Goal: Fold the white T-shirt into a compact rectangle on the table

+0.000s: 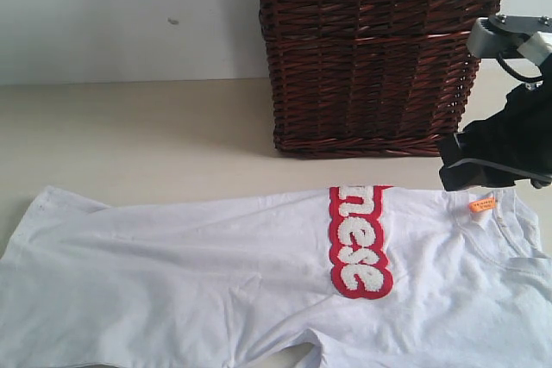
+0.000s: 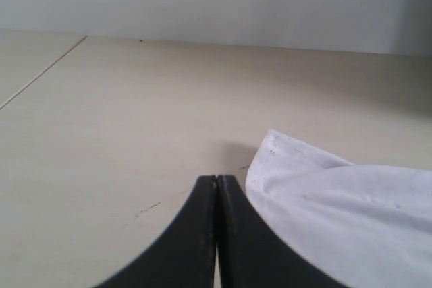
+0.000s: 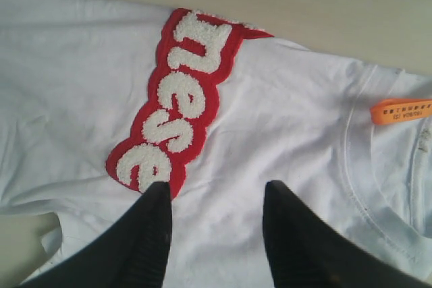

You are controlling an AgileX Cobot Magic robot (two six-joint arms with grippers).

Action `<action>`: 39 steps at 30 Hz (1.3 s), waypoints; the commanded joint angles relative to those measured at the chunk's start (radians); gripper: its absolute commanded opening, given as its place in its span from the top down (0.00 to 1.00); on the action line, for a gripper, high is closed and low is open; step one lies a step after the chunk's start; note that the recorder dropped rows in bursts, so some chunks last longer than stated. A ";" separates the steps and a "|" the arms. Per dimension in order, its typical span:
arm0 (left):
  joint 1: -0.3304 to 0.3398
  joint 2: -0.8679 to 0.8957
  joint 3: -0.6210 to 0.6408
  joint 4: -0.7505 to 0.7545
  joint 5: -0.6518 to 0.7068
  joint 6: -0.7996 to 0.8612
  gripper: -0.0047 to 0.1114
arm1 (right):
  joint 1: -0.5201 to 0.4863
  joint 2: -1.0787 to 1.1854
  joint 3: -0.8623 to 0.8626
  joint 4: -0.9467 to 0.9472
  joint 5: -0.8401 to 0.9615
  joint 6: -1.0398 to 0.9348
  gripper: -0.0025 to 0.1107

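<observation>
Logging both grippers first. Left gripper (image 2: 217,180): only my left wrist view shows it. Its two black fingers are pressed together with nothing between them, over the bare worktop (image 2: 121,119). A hemmed corner of the white T-shirt (image 2: 337,200) shows just beside one finger in that view; I cannot tell whether the cloth touches it.

Right gripper (image 3: 217,190): my right wrist view shows the fingers apart above the shirt's chest. One tip is at the end of the red band of lettering (image 3: 175,106), the other over plain white cloth nearer the collar (image 3: 358,160). Neither tip touches the fabric.

The exterior view gives only the dark bulk of my right arm (image 1: 500,148) at the right edge, above the neck end of the shirt. It alone shows the whole layout. The shirt is spread along the near part of the worktop, lettering side up, with the red band crossing it and its near edge cut by the frame.

Container: a dark wicker basket (image 1: 379,49) stands behind the shirt, apart from it, before a pale wall (image 1: 121,15). Its top is cropped, so its inside is not visible.

Counts: one shirt, one basket, one orange tag (image 3: 401,109) inside the collar, four fuzzy white letters showing, two grippers.
</observation>
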 commanded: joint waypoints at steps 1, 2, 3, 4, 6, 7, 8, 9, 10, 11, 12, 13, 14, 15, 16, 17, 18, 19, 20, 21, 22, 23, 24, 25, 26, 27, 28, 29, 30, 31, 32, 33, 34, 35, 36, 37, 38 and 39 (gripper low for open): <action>0.001 -0.005 0.002 0.001 -0.006 0.006 0.96 | 0.002 -0.007 0.001 0.000 -0.009 -0.004 0.60; 0.001 -0.005 0.002 0.001 -0.006 0.006 0.96 | 0.002 -0.007 0.001 0.000 -0.009 -0.004 0.60; 0.001 -0.005 0.002 0.001 -0.006 0.006 0.96 | 0.002 -0.007 0.001 0.000 -0.009 -0.004 0.60; 0.001 -0.005 0.002 0.001 -0.006 0.006 0.96 | 0.002 -0.007 0.001 0.000 -0.009 -0.004 0.60; 0.001 -0.005 0.002 0.001 -0.006 0.006 0.96 | 0.002 -0.007 0.001 0.000 -0.009 -0.004 0.60; 0.001 -0.005 0.002 0.001 -0.006 0.006 0.96 | 0.002 -0.007 0.001 0.000 -0.009 -0.004 0.60; 0.001 -0.005 0.002 0.001 -0.006 0.006 0.96 | 0.002 -0.007 0.001 0.000 -0.009 -0.004 0.60; 0.001 -0.005 0.002 0.001 -0.006 0.006 0.96 | 0.002 -0.007 0.001 0.000 -0.009 -0.004 0.60; 0.001 -0.005 0.002 0.001 -0.006 0.006 0.96 | 0.002 -0.007 0.001 0.000 -0.009 -0.004 0.60; 0.001 -0.005 0.002 0.001 -0.006 0.006 0.96 | 0.002 -0.007 0.001 0.000 -0.009 -0.004 0.60; 0.001 -0.005 0.002 0.001 -0.006 0.006 0.96 | 0.002 -0.007 0.001 0.000 -0.011 -0.004 0.60; 0.001 -0.005 0.002 0.001 -0.006 0.006 0.96 | 0.002 -0.007 0.001 0.000 -0.011 -0.004 0.60; 0.001 -0.005 0.002 0.001 -0.006 0.006 0.96 | 0.002 -0.007 0.001 0.000 -0.011 -0.004 0.60; 0.001 -0.005 0.002 0.001 -0.006 0.006 0.96 | 0.002 -0.007 0.001 0.000 -0.018 -0.004 0.60; 0.001 -0.005 0.002 0.001 -0.006 0.006 0.96 | 0.002 -0.007 0.001 0.000 -0.034 -0.004 0.60; 0.001 -0.005 0.002 0.001 -0.006 0.006 0.96 | 0.002 -0.007 0.001 0.002 -0.058 -0.004 0.60; 0.001 -0.005 0.002 0.001 -0.006 0.006 0.96 | 0.002 -0.007 0.001 0.004 -0.063 -0.004 0.60; 0.001 -0.005 0.002 0.001 -0.006 0.006 0.96 | 0.002 -0.007 0.001 0.004 -0.057 -0.004 0.60; 0.001 -0.005 0.002 0.001 -0.006 0.006 0.96 | 0.002 -0.007 0.001 0.004 -0.043 -0.004 0.60; 0.001 -0.005 0.002 0.001 -0.006 0.006 0.96 | 0.002 -0.005 0.001 0.004 -0.025 -0.004 0.60; 0.001 -0.005 0.002 0.001 -0.006 0.006 0.96 | 0.002 -0.005 0.001 0.004 0.001 -0.004 0.60; 0.001 -0.005 0.002 0.001 -0.006 0.006 0.96 | 0.002 -0.005 0.001 0.004 0.031 -0.004 0.60; 0.001 -0.005 0.002 0.001 -0.006 0.006 0.96 | 0.002 -0.005 0.001 0.004 0.059 -0.004 0.60; 0.001 -0.005 0.002 0.001 -0.006 0.006 0.96 | 0.002 -0.005 0.001 -0.002 0.076 -0.004 0.60; 0.001 -0.005 0.002 0.001 -0.006 0.006 0.96 | 0.002 -0.005 0.001 -0.017 0.087 -0.004 0.60; 0.001 -0.005 0.002 0.001 -0.006 0.006 0.96 | 0.002 -0.005 0.001 -0.017 0.098 -0.004 0.60; 0.001 -0.005 0.002 0.001 -0.006 0.006 0.96 | 0.002 -0.005 0.001 -0.007 0.119 -0.007 0.60; 0.001 -0.005 0.002 0.001 -0.006 0.006 0.96 | 0.002 -0.005 0.001 0.015 0.181 -0.048 0.60; 0.001 -0.005 0.002 0.001 -0.006 0.006 0.96 | 0.002 -0.003 0.001 0.075 0.232 -0.087 0.60; 0.001 -0.005 0.002 0.001 -0.006 0.006 0.96 | 0.002 0.004 0.001 0.149 0.293 -0.161 0.60; 0.001 -0.005 0.002 0.001 -0.006 0.006 0.96 | 0.002 0.012 0.001 0.283 0.356 -0.265 0.60; 0.001 -0.005 0.002 0.001 -0.006 0.006 0.96 | 0.002 0.023 0.002 0.380 0.428 -0.374 0.61; 0.001 -0.005 0.002 0.001 -0.006 0.006 0.96 | 0.008 0.034 0.004 0.472 0.459 -0.456 0.63; 0.001 -0.005 0.002 0.001 -0.006 0.006 0.96 | 0.024 0.042 0.006 0.563 0.459 -0.545 0.66; 0.001 -0.005 0.002 0.001 -0.006 0.006 0.96 | 0.048 0.044 0.015 0.616 0.459 -0.596 0.70; 0.001 -0.005 0.002 0.001 -0.006 0.006 0.96 | 0.069 0.044 0.023 0.631 0.459 -0.623 0.74; 0.001 -0.005 0.002 0.001 -0.006 0.006 0.96 | 0.090 0.045 0.027 0.621 0.459 -0.646 0.77; 0.001 -0.005 0.002 0.001 -0.006 0.006 0.96 | 0.107 0.047 0.031 0.605 0.459 -0.656 0.79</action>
